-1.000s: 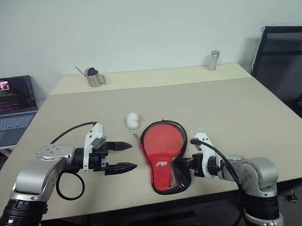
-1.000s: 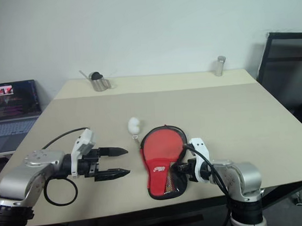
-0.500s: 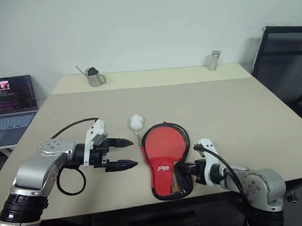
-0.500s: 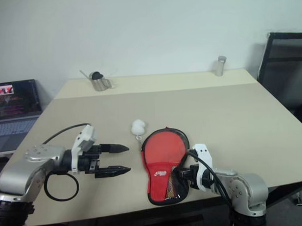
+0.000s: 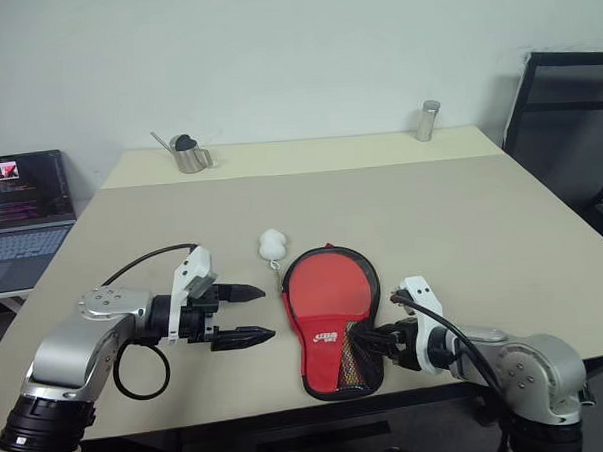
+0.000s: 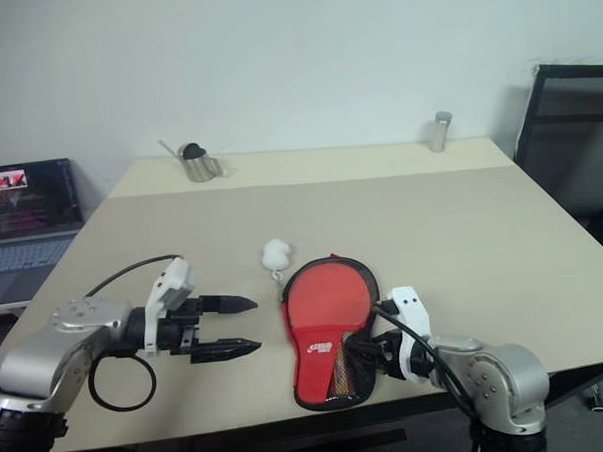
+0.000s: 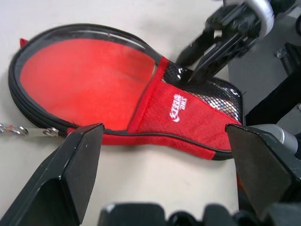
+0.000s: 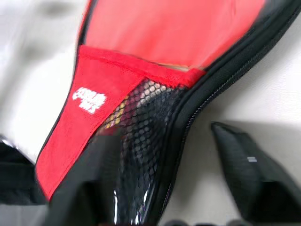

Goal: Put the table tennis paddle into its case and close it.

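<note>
Case (image 5: 330, 315) on table, right claw (image 5: 372, 341) beside

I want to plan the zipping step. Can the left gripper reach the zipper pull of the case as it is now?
Probably yes. The left gripper is open and points at the case; only bare table lies between them.

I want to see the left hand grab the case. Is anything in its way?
No, nothing visible is. Just bare table lies between the open left gripper and the case. The little white ball sits off to one side.
</note>
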`<state>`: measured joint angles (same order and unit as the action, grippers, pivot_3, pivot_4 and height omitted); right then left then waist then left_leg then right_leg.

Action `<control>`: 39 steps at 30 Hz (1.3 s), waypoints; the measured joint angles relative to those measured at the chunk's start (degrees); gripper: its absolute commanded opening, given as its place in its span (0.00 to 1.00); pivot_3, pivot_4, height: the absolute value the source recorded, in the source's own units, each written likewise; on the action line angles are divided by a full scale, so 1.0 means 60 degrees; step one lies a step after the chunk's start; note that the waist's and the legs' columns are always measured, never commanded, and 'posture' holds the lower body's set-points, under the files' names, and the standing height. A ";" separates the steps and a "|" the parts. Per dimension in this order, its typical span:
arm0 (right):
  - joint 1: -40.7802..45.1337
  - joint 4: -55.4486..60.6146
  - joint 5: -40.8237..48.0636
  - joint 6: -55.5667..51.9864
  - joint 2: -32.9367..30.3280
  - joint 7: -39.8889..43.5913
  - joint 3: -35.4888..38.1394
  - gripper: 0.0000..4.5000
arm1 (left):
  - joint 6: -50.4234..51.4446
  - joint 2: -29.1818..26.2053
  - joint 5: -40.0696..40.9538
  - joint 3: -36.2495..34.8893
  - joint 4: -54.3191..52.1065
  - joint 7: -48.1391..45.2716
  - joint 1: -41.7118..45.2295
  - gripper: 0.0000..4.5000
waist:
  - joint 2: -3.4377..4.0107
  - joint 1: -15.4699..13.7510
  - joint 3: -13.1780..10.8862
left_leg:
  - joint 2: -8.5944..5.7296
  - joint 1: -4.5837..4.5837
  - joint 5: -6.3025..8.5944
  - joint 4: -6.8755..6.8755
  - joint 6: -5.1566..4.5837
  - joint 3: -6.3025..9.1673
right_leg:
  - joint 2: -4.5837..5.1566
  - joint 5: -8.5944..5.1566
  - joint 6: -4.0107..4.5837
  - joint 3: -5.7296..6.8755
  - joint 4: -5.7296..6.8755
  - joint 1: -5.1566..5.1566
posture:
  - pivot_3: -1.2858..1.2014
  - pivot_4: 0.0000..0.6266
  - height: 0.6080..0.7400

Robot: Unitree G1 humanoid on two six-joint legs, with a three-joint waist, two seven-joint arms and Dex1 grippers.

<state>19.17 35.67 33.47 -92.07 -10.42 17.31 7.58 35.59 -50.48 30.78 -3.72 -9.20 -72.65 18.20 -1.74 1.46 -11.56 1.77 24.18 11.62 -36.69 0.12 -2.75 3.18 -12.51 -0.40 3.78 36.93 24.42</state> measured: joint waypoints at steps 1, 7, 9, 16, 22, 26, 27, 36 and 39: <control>0.0141 0.0090 0.0262 0.0000 -0.0230 0.0123 0.0059 0.98 | 0.0002 0.0000 0.0017 -0.0008 0.0000 0.0016 -0.0049 1.00 | 0.0000 -0.0001 0.0000 | 0.0001 0.0000 0.0000 0.0000 0.0000 0.0001 | 0.0001 -0.0001 0.0002 0.0001 0.0001 0.0000 | 0.52 0.24 1.00; 0.0969 0.0309 0.1600 0.0008 -0.1566 0.1030 0.0522 0.99 | -0.0010 0.0030 0.0043 -0.0104 0.0008 0.0478 -0.0057 1.00 | -0.0001 -0.0015 0.0000 | 0.0001 0.0007 0.0001 0.0002 0.0001 0.0014 | 0.0002 -0.0008 0.0012 0.0010 -0.0010 -0.0001 | 0.52 0.24 1.00; 0.1234 0.0293 0.1752 0.0230 -0.2233 0.1400 0.0342 0.99 | -0.0179 0.0188 -0.0135 -0.0131 0.0039 0.0903 -0.0052 1.00 | 0.0000 -0.0025 -0.0001 | -0.0004 0.0008 0.0003 0.0003 0.0002 0.0010 | 0.0001 -0.0006 0.0009 0.0008 -0.0010 0.0000 | 0.52 0.24 1.00; 0.2168 -0.1080 0.0435 0.3212 -0.2325 0.1777 -0.2192 0.99 | -0.1092 0.1036 -0.1034 -0.0142 0.1054 0.2508 0.0638 1.00 | -0.0006 -0.0028 -0.0001 | 0.0004 0.0014 0.0002 -0.0008 0.0001 0.0041 | -0.0008 0.0006 -0.0012 0.0032 0.0004 -0.0002 | 0.52 0.24 1.00; 0.2302 -0.3030 -0.1544 0.6054 -0.1557 0.1482 -0.4074 0.99 | -0.2114 0.1442 -0.2103 -0.0152 0.2738 0.3804 0.2072 1.00 | -0.0012 -0.0063 0.0003 | -0.0017 0.0057 0.0006 -0.0018 -0.0003 0.0025 | -0.0009 0.0019 -0.0040 0.0023 -0.0009 0.0024 | 0.52 0.24 1.00; 0.2275 -0.3811 -0.2561 0.7255 -0.1527 0.1457 -0.4622 0.99 | -0.2113 0.1865 -0.2491 -0.0109 0.3685 0.4359 0.2597 1.00 | -0.0020 -0.0096 0.0004 | -0.0017 0.0100 0.0006 -0.0041 -0.0006 0.0010 | -0.0008 0.0024 -0.0047 0.0016 0.0011 0.0078 | 0.52 0.24 1.00; 0.2249 -0.3868 -0.2682 0.7377 -0.1509 0.1462 -0.4671 0.99 | -0.2109 0.1960 -0.2556 -0.0101 0.3890 0.4440 0.2717 1.00 | -0.0021 -0.0104 0.0005 | -0.0014 0.0100 0.0006 -0.0042 -0.0006 0.0010 | -0.0009 0.0024 -0.0047 0.0017 0.0017 0.0083 | 0.52 0.24 1.00; 0.2127 -0.3951 -0.3114 0.7653 -0.1143 0.1532 -0.4777 0.99 | -0.2060 0.3240 -0.2944 0.0247 0.6871 0.4754 0.4983 1.00 | -0.0030 -0.0225 0.0010 | -0.0016 0.0099 0.0004 -0.0051 -0.0005 0.0000 | -0.0017 0.0028 -0.0051 0.0029 0.0030 0.0085 | 0.52 0.24 1.00; 0.2121 -0.3955 -0.3161 0.7688 -0.1048 0.1578 -0.4794 0.99 | -0.2402 0.3532 -0.3410 0.0588 0.8440 0.4784 0.5814 1.00 | -0.0033 -0.0222 0.0012 | -0.0018 0.0099 0.0004 -0.0051 -0.0006 -0.0023 | -0.0017 0.0030 -0.0054 0.0030 0.0029 0.0088 | 0.52 0.24 1.00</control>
<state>31.90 11.94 14.51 -45.94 -16.71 26.77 -21.18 21.18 -29.28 10.32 -0.19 41.44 -43.94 53.09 -1.94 0.13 -11.49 1.67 24.77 11.65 -36.99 0.08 -2.89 3.08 -12.33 -0.72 3.96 37.10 24.94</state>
